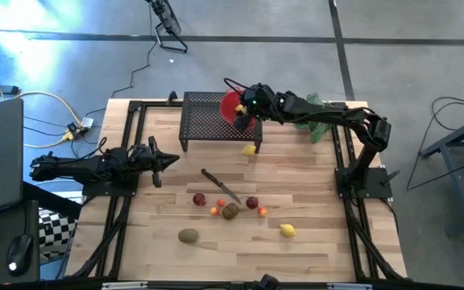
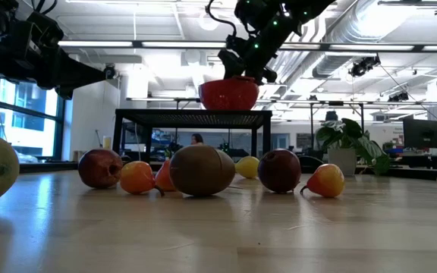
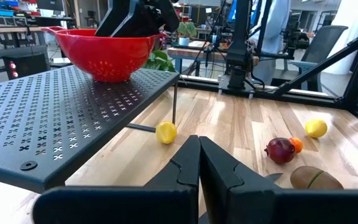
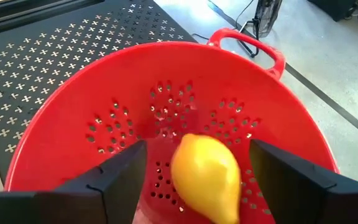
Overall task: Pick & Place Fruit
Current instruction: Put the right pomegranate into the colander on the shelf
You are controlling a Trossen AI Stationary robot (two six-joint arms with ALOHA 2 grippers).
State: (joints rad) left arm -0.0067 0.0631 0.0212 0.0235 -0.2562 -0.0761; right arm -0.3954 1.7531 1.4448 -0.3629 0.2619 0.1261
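- Wooden desk point(image 1: 312, 242): loose fruit point(image 1: 230, 211) near the middle.
- Right tool point(image 4: 197, 177): spread wide over red colander point(image 4: 104, 99) on far black rack point(image 1: 204, 121), lemon point(image 4: 207, 177) between fingers, grip unclear.
- Left tool point(image 3: 199, 163): closed, empty, left side.

Bench point(image 1: 312, 181): pale wood planks, smooth, satin sheen in the low view. Rack point(image 1: 204, 121) at the far edge: matt black perforated metal. Colander point(image 4: 73, 124): glossy red plastic, pierced with holes. Lemon point(image 4: 207, 177) inside it: smooth, waxy yellow skin. Kiwi point(image 2: 202, 171): dull, fuzzy brown. Right hand point(image 4: 197, 180), left hand point(image 3: 199, 163): matt black plastic fingers.
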